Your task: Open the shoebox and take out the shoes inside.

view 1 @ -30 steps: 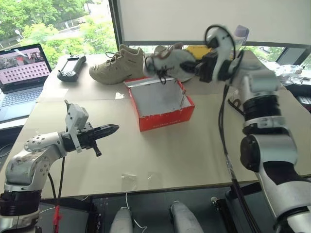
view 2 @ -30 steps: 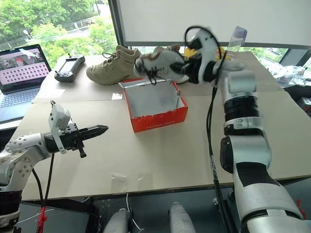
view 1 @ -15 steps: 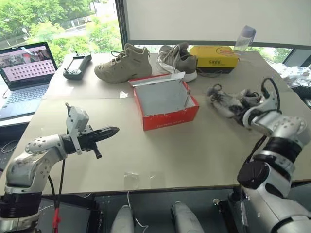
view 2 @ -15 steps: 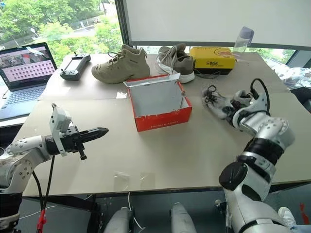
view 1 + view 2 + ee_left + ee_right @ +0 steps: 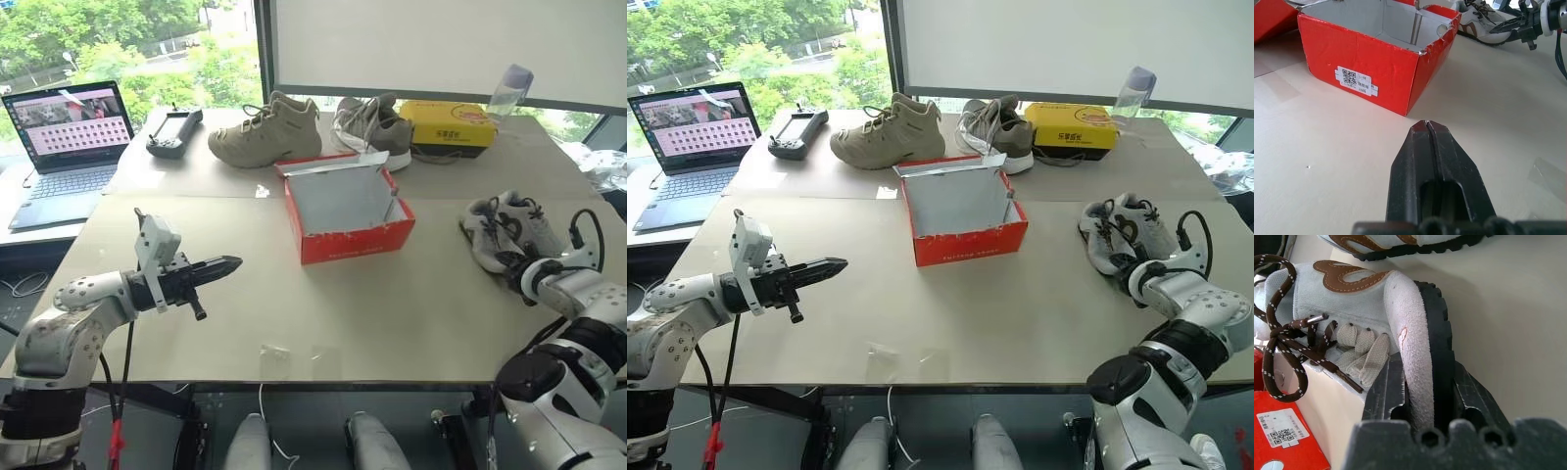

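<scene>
Shoes (image 5: 509, 227) on table — right hand (image 5: 1422, 396) straddles one.

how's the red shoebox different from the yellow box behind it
The red shoebox stands open and empty, its pale grey inside showing; the yellow box is shut. The red shoebox sits mid-table and looks larger; the yellow box lies by the window beside a grey sneaker. Both are cardboard boxes.
</scene>
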